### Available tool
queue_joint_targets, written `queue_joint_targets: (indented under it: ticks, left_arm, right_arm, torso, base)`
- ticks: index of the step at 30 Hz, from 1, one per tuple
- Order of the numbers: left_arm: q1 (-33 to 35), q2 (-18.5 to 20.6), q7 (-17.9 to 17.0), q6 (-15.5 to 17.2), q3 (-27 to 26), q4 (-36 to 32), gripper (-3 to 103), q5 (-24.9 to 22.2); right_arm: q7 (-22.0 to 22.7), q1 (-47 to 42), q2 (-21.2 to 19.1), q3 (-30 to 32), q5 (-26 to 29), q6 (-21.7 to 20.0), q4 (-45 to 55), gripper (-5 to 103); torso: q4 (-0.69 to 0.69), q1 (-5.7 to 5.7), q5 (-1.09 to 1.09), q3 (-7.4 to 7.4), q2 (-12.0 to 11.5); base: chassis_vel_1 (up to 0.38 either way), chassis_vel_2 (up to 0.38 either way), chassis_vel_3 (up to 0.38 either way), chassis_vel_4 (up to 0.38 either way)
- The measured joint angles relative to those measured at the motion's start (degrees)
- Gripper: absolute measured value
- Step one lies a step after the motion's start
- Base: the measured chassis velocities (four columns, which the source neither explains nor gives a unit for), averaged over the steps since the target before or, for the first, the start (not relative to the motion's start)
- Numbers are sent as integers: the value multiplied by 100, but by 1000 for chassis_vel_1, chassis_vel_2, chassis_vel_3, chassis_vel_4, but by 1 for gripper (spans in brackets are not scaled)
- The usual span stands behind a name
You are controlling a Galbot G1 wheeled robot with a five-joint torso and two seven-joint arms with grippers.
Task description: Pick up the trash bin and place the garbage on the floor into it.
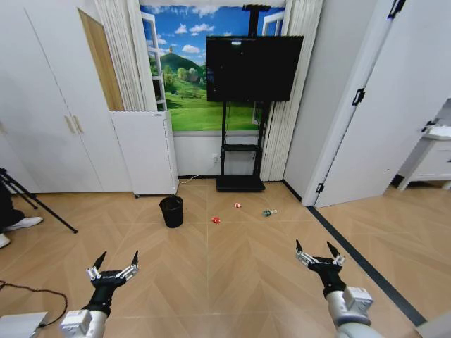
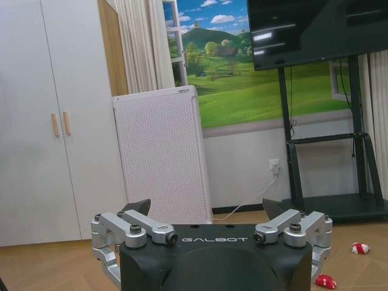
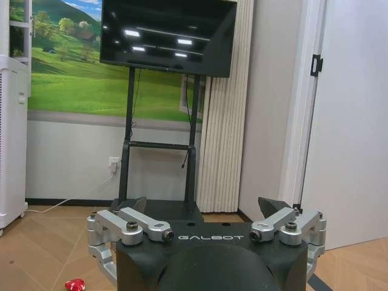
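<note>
Pincers (image 1: pixel 118 260) (image 1: pixel 315 248) splayed, black mesh bin (image 1: pixel 171 211).

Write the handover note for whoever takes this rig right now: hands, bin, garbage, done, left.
Left hand: open, empty, held low in front of the robot on its left.
Right hand: open, empty, held low on its right.
Trash bin: upright on the floor ahead, left of centre, near the white perforated cabinet.
Garbage: one red-and-white piece right of the bin, another farther back, the small bottle rightmost, all before the TV stand.
Done: nothing grasped.
Left: pick up the bin, put all three items in it.
</note>
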Motion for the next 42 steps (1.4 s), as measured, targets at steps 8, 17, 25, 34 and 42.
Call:
queue_joint_targets:
  ticks: [8, 17, 25, 34, 42]
  left_arm:
    - [-3, -9, 16, -97, 0, 52, 100, 37]
    - [-2, -8, 32, -149, 3, 78, 100, 81]
    - [2, -11, 31, -176, 3, 80, 100, 113]
    - [0, -12, 23, -187, 10, 93, 100, 118]
    - [-5, -10, 26, -197, 18, 106, 100, 114]
  right_arm:
    - [-4, -11, 20, -36, 0, -14, -13, 100]
    - [-23, -47, 40, -40, -12, -33, -15, 100]
    - [-26, -58, 44, -37, -11, -34, -15, 100]
    - [-26, -56, 48, -36, 4, -34, -35, 100]
    - [-23, -46, 54, -39, 8, -34, -56, 100]
  torso:
    - [1, -1, 0, 0, 0]
    - [0, -1, 1, 0, 0]
    - [1, 1, 1, 0, 0]
    - [1, 1, -5, 0, 0]
    - [2, 0, 2, 0, 0]
  base:
    - [-108, 118, 103, -111]
    - [-217, 227, 236, -229]
    - [-276, 280, 289, -278]
    - [-270, 269, 269, -275]
    - [-294, 295, 288, -293]
